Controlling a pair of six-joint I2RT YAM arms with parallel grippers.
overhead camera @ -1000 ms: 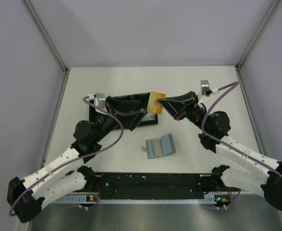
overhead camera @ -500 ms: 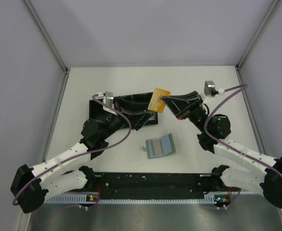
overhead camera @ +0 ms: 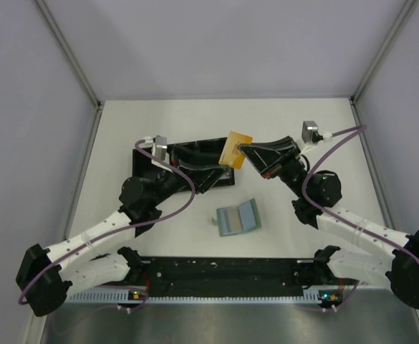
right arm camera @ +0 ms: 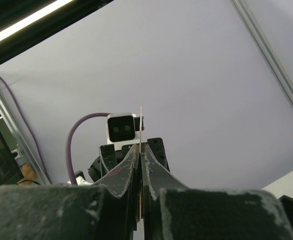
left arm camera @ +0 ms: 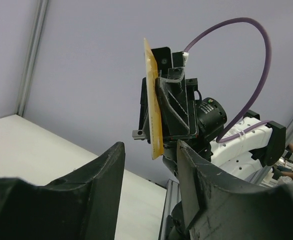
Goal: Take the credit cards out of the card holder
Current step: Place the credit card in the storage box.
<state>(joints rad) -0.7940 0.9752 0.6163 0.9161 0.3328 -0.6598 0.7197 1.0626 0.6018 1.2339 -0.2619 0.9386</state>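
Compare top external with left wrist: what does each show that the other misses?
Top external only: the card holder lying open and flat, and a black tray, partly hidden. Left wrist only: the tan card seen edge-on, framed in the gap of the open left gripper, which is not touching it. Both: the right gripper shut on that card.

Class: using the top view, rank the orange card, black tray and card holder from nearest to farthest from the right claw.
1. orange card: gripped in the right claw.
2. black tray: just to its left.
3. card holder: open, toward the bases.
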